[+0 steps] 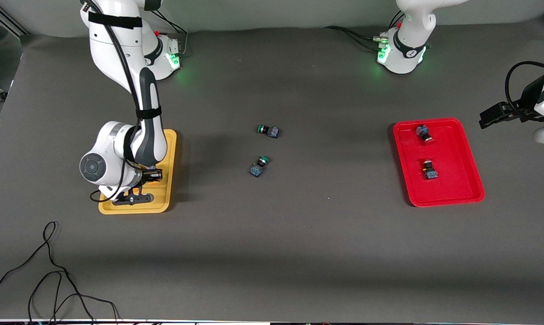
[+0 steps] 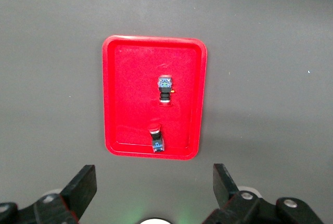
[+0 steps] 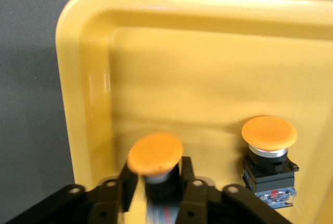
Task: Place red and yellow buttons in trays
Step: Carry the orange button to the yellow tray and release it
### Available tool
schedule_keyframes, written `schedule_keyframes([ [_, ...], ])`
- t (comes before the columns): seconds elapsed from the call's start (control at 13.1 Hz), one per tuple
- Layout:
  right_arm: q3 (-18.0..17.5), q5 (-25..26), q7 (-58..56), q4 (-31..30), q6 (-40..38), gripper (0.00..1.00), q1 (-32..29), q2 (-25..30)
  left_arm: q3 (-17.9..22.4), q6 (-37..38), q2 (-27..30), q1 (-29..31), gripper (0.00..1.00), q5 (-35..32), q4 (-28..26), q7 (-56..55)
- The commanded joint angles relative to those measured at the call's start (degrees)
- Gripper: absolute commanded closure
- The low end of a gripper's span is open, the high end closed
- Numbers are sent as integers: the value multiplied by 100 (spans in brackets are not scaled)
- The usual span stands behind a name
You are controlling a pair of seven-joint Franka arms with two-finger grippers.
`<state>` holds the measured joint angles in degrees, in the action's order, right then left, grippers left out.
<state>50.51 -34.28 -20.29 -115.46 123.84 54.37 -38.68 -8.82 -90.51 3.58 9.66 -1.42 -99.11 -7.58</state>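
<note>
Over the yellow tray point(image 1: 169, 171), at the right arm's end of the table, I have the right gripper point(image 3: 156, 185) down low, its fingers opening around a yellow button point(image 3: 155, 154). The button stands cap up, straight above the tray floor, so the move now, I think, is just to let go. A second yellow button point(image 3: 269, 132) stands in the tray just beside it, close enough that it could get bumped.

The red tray point(image 1: 452, 194) lies at the left arm's end. Both trays look like smooth, shiny plastic with round corners and raised edges. Two red buttons point(image 2: 165, 89) point(image 2: 156, 136) lie on their sides inside it, apart from each other.

The left gripper point(image 2: 154, 185) waits up high beside the red tray, fingers wide apart and holding nothing.

Two green buttons point(image 1: 267, 130) point(image 1: 259, 165) lie on the dark mat between the trays. The buttons are small, with dark boxy bodies and round caps; I can't quite make out finer parts.
</note>
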Motion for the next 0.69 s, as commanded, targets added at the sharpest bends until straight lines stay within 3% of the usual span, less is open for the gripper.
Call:
schedule_keyframes([
  [0.0,107,-131,-116,85,-53,0,38,176,-5,86,29,9,0,45,6,107],
  [0.23,370,-35,102,250,-341,0,161,615,-5,78,20,9,0,45,6,116],
  [0.46,1317,219,332,1250,-1929,0,608,721,-5,86,20,18,0,45,6,116],
  [0.61,1645,439,455,1875,-2652,0,689,721,-5,86,20,18,0,45,-3,116],
])
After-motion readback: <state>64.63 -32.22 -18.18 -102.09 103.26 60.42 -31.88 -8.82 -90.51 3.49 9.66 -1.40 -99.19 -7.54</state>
